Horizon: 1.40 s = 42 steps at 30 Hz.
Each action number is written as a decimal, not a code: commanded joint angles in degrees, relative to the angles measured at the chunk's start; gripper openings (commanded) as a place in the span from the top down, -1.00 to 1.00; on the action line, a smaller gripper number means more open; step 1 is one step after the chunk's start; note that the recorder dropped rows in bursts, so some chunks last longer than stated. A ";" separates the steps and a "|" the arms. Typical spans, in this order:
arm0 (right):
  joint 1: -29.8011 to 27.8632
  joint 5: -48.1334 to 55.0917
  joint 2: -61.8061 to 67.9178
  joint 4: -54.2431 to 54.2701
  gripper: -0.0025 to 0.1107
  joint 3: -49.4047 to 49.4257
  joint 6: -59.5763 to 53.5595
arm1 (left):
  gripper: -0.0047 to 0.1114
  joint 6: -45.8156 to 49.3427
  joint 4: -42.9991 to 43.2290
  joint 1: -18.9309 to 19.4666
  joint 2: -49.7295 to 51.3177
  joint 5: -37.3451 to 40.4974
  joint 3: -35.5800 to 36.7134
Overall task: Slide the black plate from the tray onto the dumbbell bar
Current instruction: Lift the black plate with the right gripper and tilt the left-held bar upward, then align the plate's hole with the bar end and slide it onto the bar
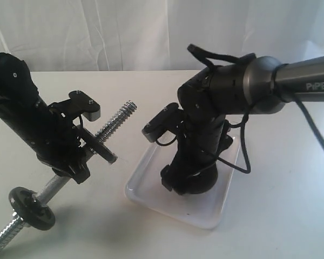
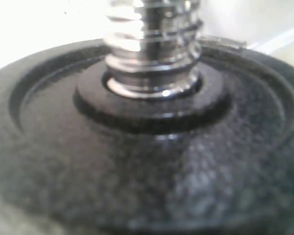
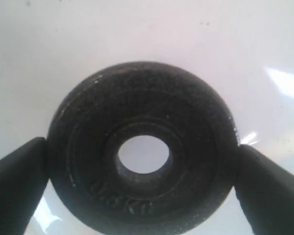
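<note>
The black plate (image 3: 88,147) is held up over the white tray (image 1: 146,191), its centre hole showing the tray (image 3: 147,34) beneath. My right gripper (image 3: 141,166) is shut on the plate, one finger pressed to each side of the rim. In the exterior view that gripper (image 1: 191,183) reaches down over the tray and hides most of the plate. My left gripper (image 1: 82,157) is shut on the dumbbell bar (image 1: 116,120), holding it tilted with a free threaded end up toward the tray. A small black disc (image 2: 147,161) on the bar (image 2: 154,44) fills the left wrist view and hides the fingers.
A second small black disc (image 1: 29,208) sits on the bar's lower end near the front left of the white table (image 1: 291,216). A cable (image 1: 243,156) loops off the right arm above the tray. White cloth hangs behind the table.
</note>
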 commanded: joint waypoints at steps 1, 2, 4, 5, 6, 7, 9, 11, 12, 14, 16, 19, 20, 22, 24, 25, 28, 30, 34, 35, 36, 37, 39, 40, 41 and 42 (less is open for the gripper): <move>-0.22 -0.43 -4.41 -0.79 0.96 -0.41 1.31 | 0.91 0.21 -4.05 0.00 -3.09 -0.62 -1.13; -0.33 -0.33 -4.91 -0.68 0.96 -0.41 1.31 | 0.91 0.21 -4.05 0.00 -3.09 -0.62 -1.13; -0.93 -0.08 -5.64 -0.34 0.96 -0.41 1.31 | 0.91 0.64 -4.05 0.00 -3.09 -0.62 -1.13; -1.52 0.02 -5.86 0.15 0.96 -0.41 1.31 | 0.91 0.76 -4.05 0.00 -3.09 -0.62 -1.13; -2.16 0.02 -6.12 0.45 0.96 -0.41 1.31 | 0.91 0.76 -4.05 0.00 -3.09 -0.62 -1.13; -2.94 0.02 -6.29 1.10 0.96 -0.41 1.12 | 0.91 0.89 -4.05 0.00 -3.09 -0.62 -1.13; -4.80 0.02 -6.70 4.31 0.96 -0.41 -1.52 | 0.91 1.30 -4.18 0.00 -3.09 -0.41 -1.13; -6.90 0.02 -6.99 10.43 0.96 -0.41 -6.57 | 0.91 2.06 -4.85 0.00 -3.09 -0.29 -1.13; -8.21 0.02 -6.99 14.58 0.96 -0.41 -10.49 | 0.91 3.08 -5.68 0.00 -3.09 0.08 -1.13; -10.66 0.16 -7.09 22.47 0.96 -0.54 -16.15 | 0.91 6.19 -8.80 0.00 -3.09 0.73 -1.13; -13.55 1.42 -7.09 29.21 0.96 -1.08 -21.83 | 0.91 9.59 -11.66 0.00 -3.09 1.38 -1.13; -17.59 4.47 -7.09 38.21 0.96 -2.10 -29.68 | 0.91 14.25 -15.25 0.00 -3.09 2.38 -1.13; -19.01 5.61 -7.09 41.57 0.96 -2.40 -32.02 | 0.91 15.01 -16.03 0.00 -3.09 2.69 -1.13; -21.41 7.43 -7.09 48.00 0.96 -2.65 -36.56 | 0.91 15.98 -16.78 0.00 -3.09 3.05 -1.13; -23.83 9.92 -7.09 53.75 0.96 -2.92 -40.74 | 0.91 16.02 -16.90 0.00 -3.09 3.03 -1.13; -24.89 10.91 -7.09 55.76 0.96 -3.04 -42.03 | 0.91 16.02 -16.90 0.00 -3.09 3.03 -1.13; -27.59 14.38 -7.09 63.36 0.96 -3.13 -46.97 | 0.91 16.02 -16.90 0.00 -3.09 3.03 -1.13; -28.94 17.43 -6.97 68.36 0.96 -3.13 -49.99 | 0.91 16.02 -16.90 0.00 -3.09 3.18 -1.13; -29.89 22.59 -6.75 76.71 0.96 -3.13 -54.53 | 0.91 19.67 -18.99 0.00 -3.09 4.67 -1.13; -29.89 22.59 -6.66 78.21 0.96 -3.13 -55.40 | 0.91 20.91 -19.99 0.00 -3.09 5.23 -1.13; -29.89 22.59 -6.39 79.54 0.96 -3.13 -56.25 | 0.91 22.26 -21.10 0.00 -3.09 5.73 -1.13; -29.89 22.59 -6.08 80.98 0.96 -3.13 -56.73 | 0.91 23.61 -22.22 0.00 -3.09 6.21 -1.13; -29.89 22.59 -5.29 82.64 0.96 -3.13 -57.30 | 0.91 25.81 -23.71 0.00 -3.09 7.00 -1.13; -29.89 22.59 -4.96 82.64 0.96 -3.13 -57.30 | 0.91 27.00 -24.41 0.00 -3.09 7.41 -1.13; -29.89 22.59 -4.43 82.64 0.96 -3.13 -57.20 | 0.91 27.74 -24.79 0.00 -3.09 7.73 -1.13; -29.89 22.59 -4.06 82.64 0.96 -3.13 -57.20 | 0.91 28.15 -24.95 0.00 -3.09 7.85 -1.13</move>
